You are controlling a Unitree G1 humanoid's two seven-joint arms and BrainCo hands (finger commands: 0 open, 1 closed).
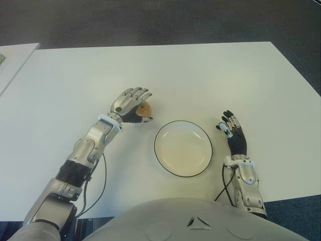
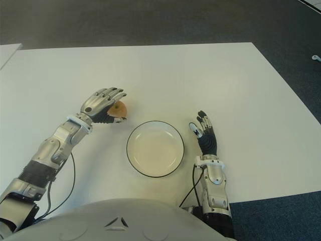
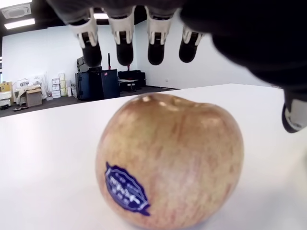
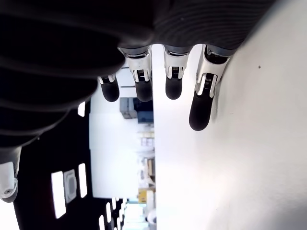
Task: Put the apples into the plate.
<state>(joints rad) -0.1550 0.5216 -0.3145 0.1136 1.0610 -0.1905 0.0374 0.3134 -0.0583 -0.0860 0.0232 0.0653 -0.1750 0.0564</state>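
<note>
One apple (image 1: 145, 109) sits on the white surface (image 1: 210, 75), well in from its edges, just left of the empty plate (image 1: 182, 148); my left hand (image 1: 131, 102) arches over it. My left wrist view shows those fingers (image 3: 125, 47) spread, not yet gripping. My right hand (image 4: 158, 72), idle by the plate's right, is spread and holds nothing.

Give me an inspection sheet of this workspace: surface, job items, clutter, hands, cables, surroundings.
Surface: white table, bare apart from the job's things.
Job's things: one apple with a blue sticker, on the table left of the empty plate.
Clutter: nothing seen.
Hands: left hand open over the apple, fingers not closed on it; right hand open, right of the plate.
Cables: black leads along both forearms.
Surroundings: dark floor; second white surface at far left.
</note>
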